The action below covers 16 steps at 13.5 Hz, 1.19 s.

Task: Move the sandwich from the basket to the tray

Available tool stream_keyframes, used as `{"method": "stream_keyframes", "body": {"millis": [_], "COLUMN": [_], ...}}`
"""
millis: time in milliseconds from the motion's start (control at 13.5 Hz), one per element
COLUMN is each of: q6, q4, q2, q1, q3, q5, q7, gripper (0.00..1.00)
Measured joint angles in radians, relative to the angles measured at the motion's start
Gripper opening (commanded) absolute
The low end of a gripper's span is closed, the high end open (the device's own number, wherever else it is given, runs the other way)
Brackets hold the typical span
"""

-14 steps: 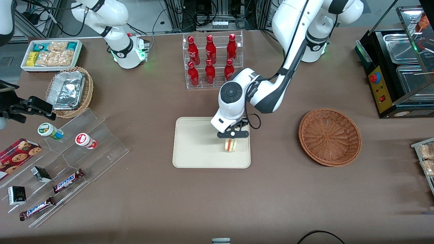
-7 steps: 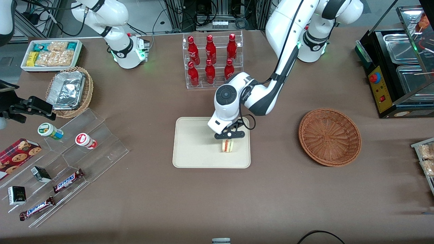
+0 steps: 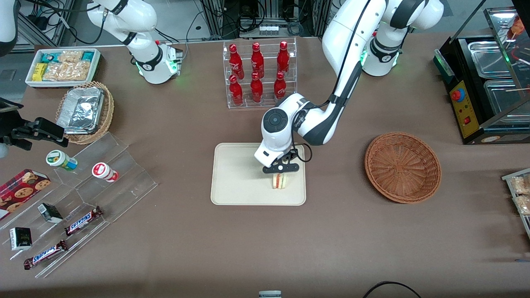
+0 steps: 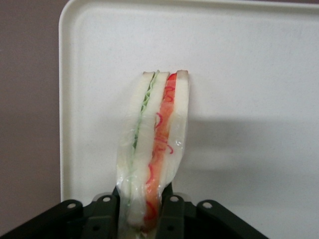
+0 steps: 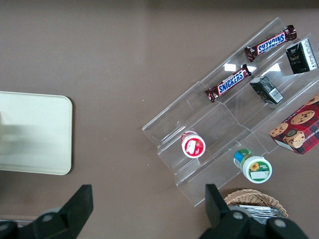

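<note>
The sandwich (image 3: 280, 181) is over the cream tray (image 3: 232, 182), low down, near the tray's edge that faces the brown wicker basket (image 3: 402, 167). I cannot tell if its bottom edge touches the tray yet. The gripper (image 3: 281, 169) squeezes it by its top, with one finger on each slice of bread, so it stands on its thin edge with the green and red filling showing.

To do this step well, I think the arm should go down slowly until the sandwich sits on the tray, then let go gently. The sandwich is soft and wrapped in clear film, so it may tip over when the fingers open.

The basket has nothing in it now.

The working arm reaches from the far side of the table, near the rack of red bottles (image 3: 257, 72), and bends down so the gripper points straight down over the tray.
</note>
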Motion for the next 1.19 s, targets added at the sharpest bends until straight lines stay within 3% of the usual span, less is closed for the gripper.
{"method": "stream_keyframes", "body": {"millis": [370, 741, 1185], "q6": [-0.192, -0.544, -0.752], "q4": [0.1, 0.11, 0.02], "q2": [-0.091, -0.365, -0.69], "q1": [0.01, 0.055, 0.19], "q3": [0.014, 0.02, 0.025], "q5": [0.001, 0.004, -0.011], "q7": [0.0, 0.112, 0.341], "gripper": [1.0, 1.0, 1.0]}}
